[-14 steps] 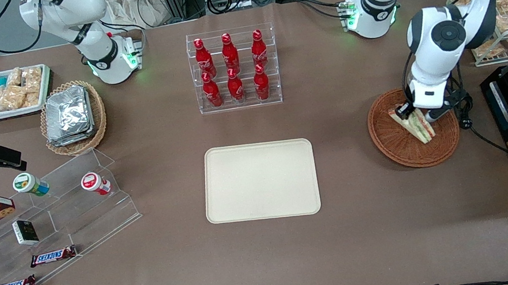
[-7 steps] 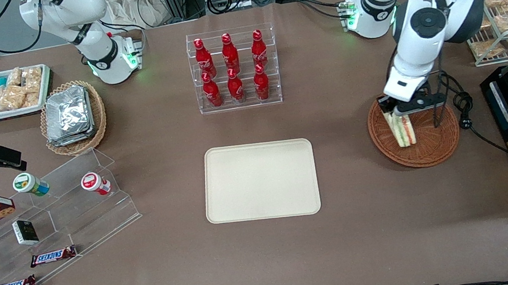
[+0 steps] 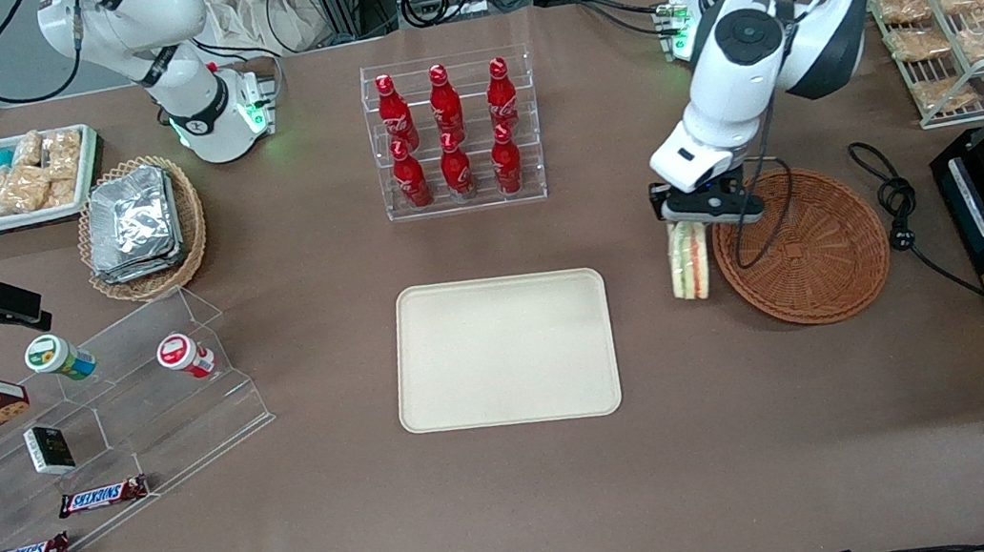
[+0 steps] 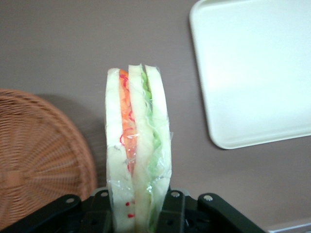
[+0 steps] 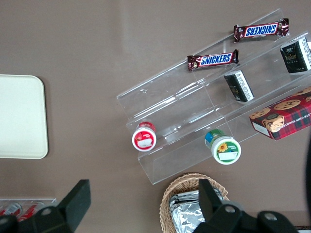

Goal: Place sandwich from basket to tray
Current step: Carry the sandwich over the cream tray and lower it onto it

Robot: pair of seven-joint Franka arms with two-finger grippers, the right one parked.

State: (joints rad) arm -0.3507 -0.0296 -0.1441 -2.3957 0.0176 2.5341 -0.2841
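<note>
One sandwich (image 3: 688,260), a plastic-wrapped white-bread wedge w/ orange and green filling, hangs pinched by its upper end in my hand (image 3: 702,210). My fingers (image 4: 99,206) press on both bread faces, filling edge pointing down toward the table (image 3: 524,502).

What changed: a sec ago I held it low inside the round reddish-brown wicker basket (image 3: 821,254); half a sec ago it was lifted but above the weave. Now it's out, hanging over bare table just beside the basket rim, between basket and the cream tray (image 3: 503,351). Basket looks empty.

Meaning for the task: pickup done, carry under way, approx halfway across. Tray lies flat and bare, near but not yet under the sandwich; wrist view shows its rounded corner (image 4: 252,73) ahead.

Next, I judge: keep moving sideways until the wedge is over the tray, lower, let go. Risk: wrap is slick, so the wedge may slip or tip over on landing.
</note>
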